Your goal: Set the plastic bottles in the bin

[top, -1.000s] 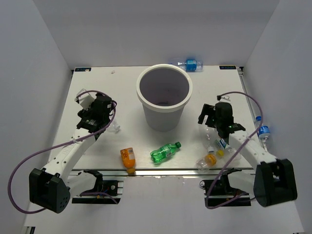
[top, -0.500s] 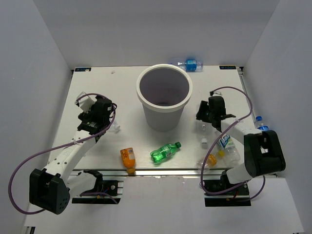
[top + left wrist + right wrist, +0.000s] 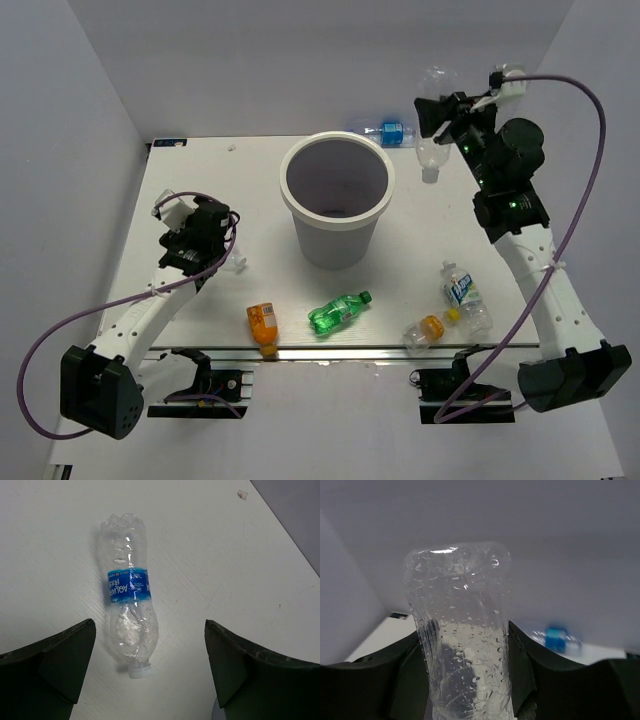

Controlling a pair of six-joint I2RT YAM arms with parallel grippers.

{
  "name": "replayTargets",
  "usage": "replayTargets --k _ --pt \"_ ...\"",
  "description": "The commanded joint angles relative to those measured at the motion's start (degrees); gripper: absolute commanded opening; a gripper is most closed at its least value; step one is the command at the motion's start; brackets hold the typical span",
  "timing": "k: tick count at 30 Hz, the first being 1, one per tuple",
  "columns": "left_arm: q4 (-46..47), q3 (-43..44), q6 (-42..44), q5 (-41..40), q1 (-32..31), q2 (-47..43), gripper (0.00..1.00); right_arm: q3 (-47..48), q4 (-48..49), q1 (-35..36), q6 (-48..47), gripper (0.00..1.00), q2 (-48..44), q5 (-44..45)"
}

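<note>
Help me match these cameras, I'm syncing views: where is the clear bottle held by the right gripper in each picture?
Top external: upper right, clear bottle in the right gripper, right of the bin.
Left wrist: not in it.
Right wrist: centre, between the fingers.
Shared landmark (top, right wrist): blue-labelled bottle at the table's far edge.

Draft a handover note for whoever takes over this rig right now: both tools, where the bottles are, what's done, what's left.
Left tool: open, hovering over a clear blue-label bottle lying on the table, left of the bin.
Right tool: shut on a clear bottle, raised, back-right of the bin in the top view.
Lying on the table: orange bottle, green bottle, orange-cap bottle, right-side blue-label bottle, back-edge bottle.
Done: no bottle clearly visible in the bin.
Left: drop the held one in, then the six on the table.
</note>
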Motion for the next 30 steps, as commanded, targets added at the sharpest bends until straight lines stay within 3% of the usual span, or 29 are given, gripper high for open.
replayTargets --k 1,4,8,13,18,23,30 --pt "-1.21 3.04 -0.78 -2.64 0.41 1.21 0.98 5.85 2.50 2.65 -0.82 0.49 5.50 -14.43" --pt "-3.14 5.33 -1.31 -3.25 0.59 3.41 0.98 9.46 3.82 8.62 -3.70 0.52 10.25 -17.78" --pt "-3.33 5.33 -1.48 -3.34 1.90 4.73 0.98 10.70 3.91 15.48 -6.62 0.61 14.56 -14.53" --pt "-1.83 1.73 -2.54 -1.06 5.76 4.65 0.98 7.98 4.44 15.85 -5.13 0.89 15.01 -12.87" --pt "0.27 1.37 -2.01 0.97 8.41 6.40 0.98 7.80 2.86 15.76 -5.56 0.89 11.33 -9.53" --pt "1.15 3.39 -1.75 1.84 10.08 11.06 0.98 2.80 0.83 14.80 -6.44 0.89 4.74 3.18" --pt "5.78 5.07 -0.88 8.07 14.03 20.11 0.98 -9.24 -1.27 4.52 -1.44 0.89 -6.94 9.54"
